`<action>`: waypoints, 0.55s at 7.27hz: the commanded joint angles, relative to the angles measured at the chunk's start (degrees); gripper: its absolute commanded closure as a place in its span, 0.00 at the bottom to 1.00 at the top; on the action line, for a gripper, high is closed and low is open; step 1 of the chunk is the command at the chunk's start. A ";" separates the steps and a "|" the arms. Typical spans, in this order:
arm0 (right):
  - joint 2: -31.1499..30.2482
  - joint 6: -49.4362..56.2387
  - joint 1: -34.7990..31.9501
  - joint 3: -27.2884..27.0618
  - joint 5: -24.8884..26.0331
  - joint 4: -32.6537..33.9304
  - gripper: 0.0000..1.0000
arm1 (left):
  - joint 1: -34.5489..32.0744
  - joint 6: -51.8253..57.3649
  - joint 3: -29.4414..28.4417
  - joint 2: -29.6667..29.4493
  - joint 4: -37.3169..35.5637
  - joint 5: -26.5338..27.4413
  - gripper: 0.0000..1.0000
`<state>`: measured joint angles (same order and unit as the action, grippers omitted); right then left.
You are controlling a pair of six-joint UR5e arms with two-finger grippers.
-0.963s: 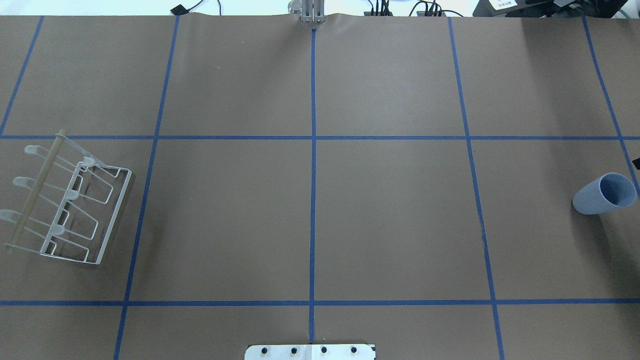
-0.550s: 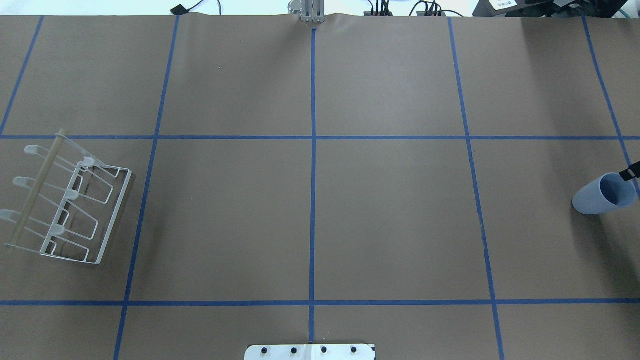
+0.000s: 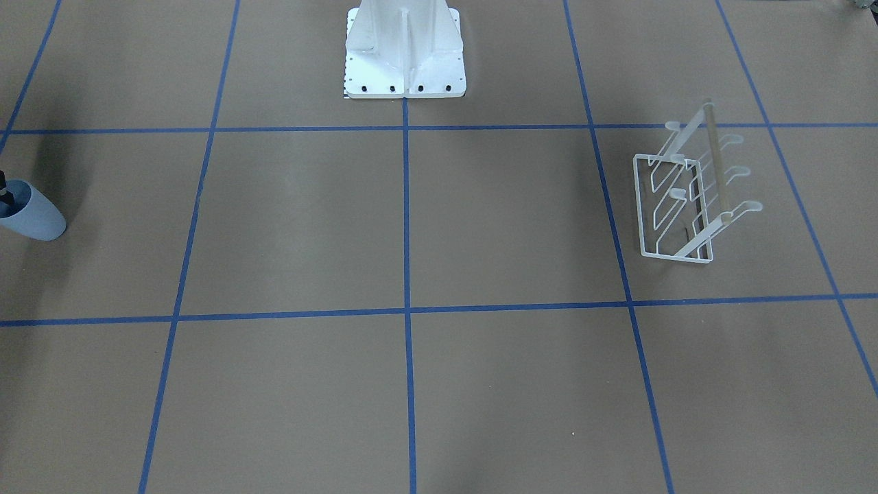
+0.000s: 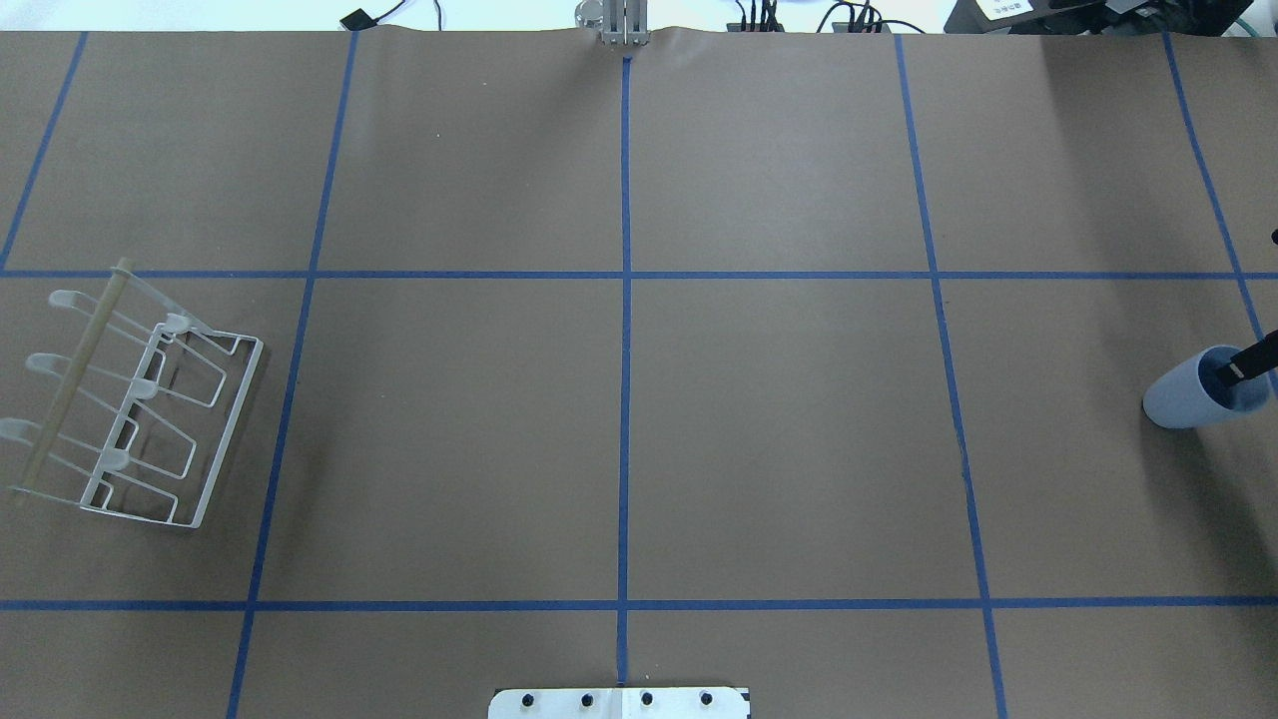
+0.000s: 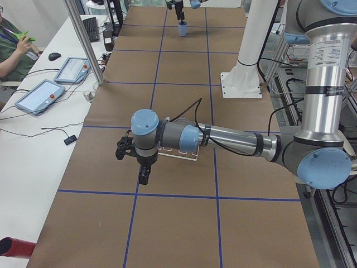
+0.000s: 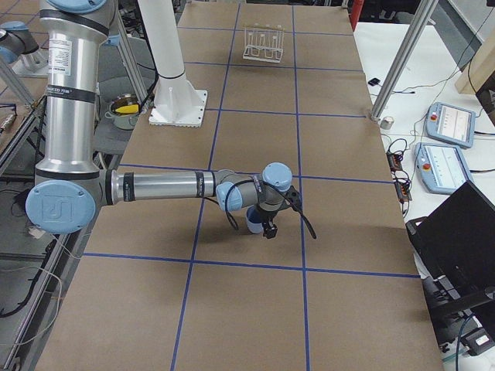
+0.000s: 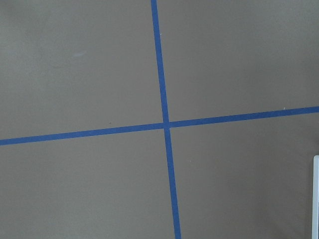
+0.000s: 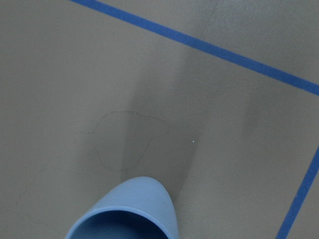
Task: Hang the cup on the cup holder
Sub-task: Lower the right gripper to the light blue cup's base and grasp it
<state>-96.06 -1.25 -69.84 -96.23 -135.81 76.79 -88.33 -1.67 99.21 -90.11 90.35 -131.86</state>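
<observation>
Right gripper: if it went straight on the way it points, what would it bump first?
Probably the cup. The right gripper points down at it, one finger showing at its open mouth, so the cup's inside likely comes first; depth is unclear.

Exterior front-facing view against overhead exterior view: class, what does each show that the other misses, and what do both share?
Only the front-facing view shows the white pedestal's upright column. Only the overhead view shows the cables beyond the table's far edge. Both show the cup with a dark finger at its mouth, the cup holder, the pedestal's base plate and the blue tape grid.
</observation>
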 commanded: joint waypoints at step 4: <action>-0.36 0.81 0.23 -0.01 -0.07 -0.67 1.00 | 0.00 0.00 -0.07 -0.07 0.00 -0.07 0.02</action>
<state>-96.37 -0.69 -69.56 -96.13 -135.94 76.46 -88.33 -1.67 99.21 -90.17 90.35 -131.92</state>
